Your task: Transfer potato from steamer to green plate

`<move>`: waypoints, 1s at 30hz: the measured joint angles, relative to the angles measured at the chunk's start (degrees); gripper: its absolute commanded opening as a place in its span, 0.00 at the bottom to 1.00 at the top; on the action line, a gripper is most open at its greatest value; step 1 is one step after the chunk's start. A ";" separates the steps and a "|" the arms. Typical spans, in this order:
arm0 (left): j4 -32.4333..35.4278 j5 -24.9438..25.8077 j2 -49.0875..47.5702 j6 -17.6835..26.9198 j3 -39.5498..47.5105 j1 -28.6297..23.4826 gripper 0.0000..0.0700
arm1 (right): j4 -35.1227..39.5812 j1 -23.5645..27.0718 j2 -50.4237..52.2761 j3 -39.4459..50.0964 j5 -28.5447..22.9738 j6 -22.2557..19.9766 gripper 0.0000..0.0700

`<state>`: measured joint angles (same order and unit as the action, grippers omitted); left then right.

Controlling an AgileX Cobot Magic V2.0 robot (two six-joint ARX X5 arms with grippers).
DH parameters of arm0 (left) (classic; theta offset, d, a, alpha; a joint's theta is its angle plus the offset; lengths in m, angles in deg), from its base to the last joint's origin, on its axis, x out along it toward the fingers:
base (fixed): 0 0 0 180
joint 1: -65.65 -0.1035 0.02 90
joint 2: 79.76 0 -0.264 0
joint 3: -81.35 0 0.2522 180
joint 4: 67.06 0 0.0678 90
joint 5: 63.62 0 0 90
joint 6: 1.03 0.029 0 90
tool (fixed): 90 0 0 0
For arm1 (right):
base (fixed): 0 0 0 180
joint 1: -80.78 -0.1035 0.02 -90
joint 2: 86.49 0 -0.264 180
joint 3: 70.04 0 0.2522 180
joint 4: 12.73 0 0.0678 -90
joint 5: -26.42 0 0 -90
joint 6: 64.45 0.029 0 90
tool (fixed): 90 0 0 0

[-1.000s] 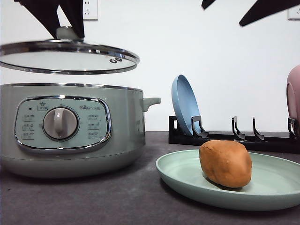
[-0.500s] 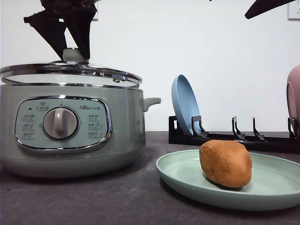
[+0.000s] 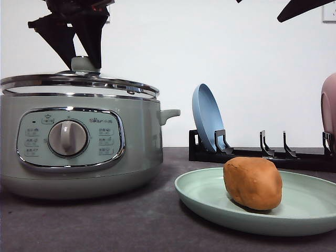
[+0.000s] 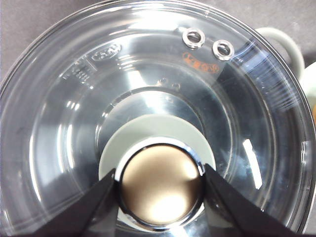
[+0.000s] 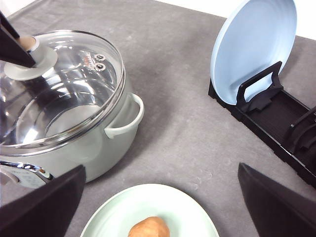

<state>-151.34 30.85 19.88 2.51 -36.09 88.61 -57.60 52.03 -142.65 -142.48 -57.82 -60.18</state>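
Orange-brown potato (image 3: 252, 182) on pale mint-green plate (image 3: 210, 202), right of sage-green steamer (image 3: 79, 144). Left hand (image 4: 160, 180) clamps glass lid's knob (image 4: 161, 185), lid just above steamer; lower and release next. Right hand (image 5: 158, 207) wide open, empty.

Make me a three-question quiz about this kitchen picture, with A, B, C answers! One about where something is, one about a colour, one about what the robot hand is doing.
1. Where is the potato?
A. inside the steamer
B. on the green plate
C. in the rack

2. What colour is the plate standing upright in the black rack?
A. blue
B. yellow
C. white

3. What is the left end effector doing?
A. hanging open above the potato
B. gripping the lid knob
C. lifting the blue plate

Answers:
1 B, the potato rests on the green plate.
2 A, the blue plate stands in the rack.
3 B, its fingers press both sides of the lid knob, the lid just above the steamer.
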 measured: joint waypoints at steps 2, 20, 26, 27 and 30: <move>-0.21 0.00 0.56 0.02 0.00 0.01 0.00 | 0.00 0.00 0.00 0.00 0.00 0.00 0.89; -0.82 -0.30 1.33 0.06 -0.11 0.17 0.35 | 0.00 0.00 0.00 0.00 0.00 -0.11 0.89; -0.84 0.01 1.97 0.00 -0.20 0.15 0.74 | 0.00 0.00 0.00 0.00 0.00 -0.42 0.89; -0.74 0.02 1.98 0.00 -0.20 0.15 0.74 | 0.00 0.00 0.00 0.00 0.00 -0.44 0.89; -0.67 0.02 1.97 0.00 -0.20 0.17 0.74 | 0.00 0.00 0.00 0.00 0.07 -0.44 0.89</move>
<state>-152.01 30.87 21.85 2.50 -36.29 88.78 -57.60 52.03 -142.65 -142.48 -57.76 -60.61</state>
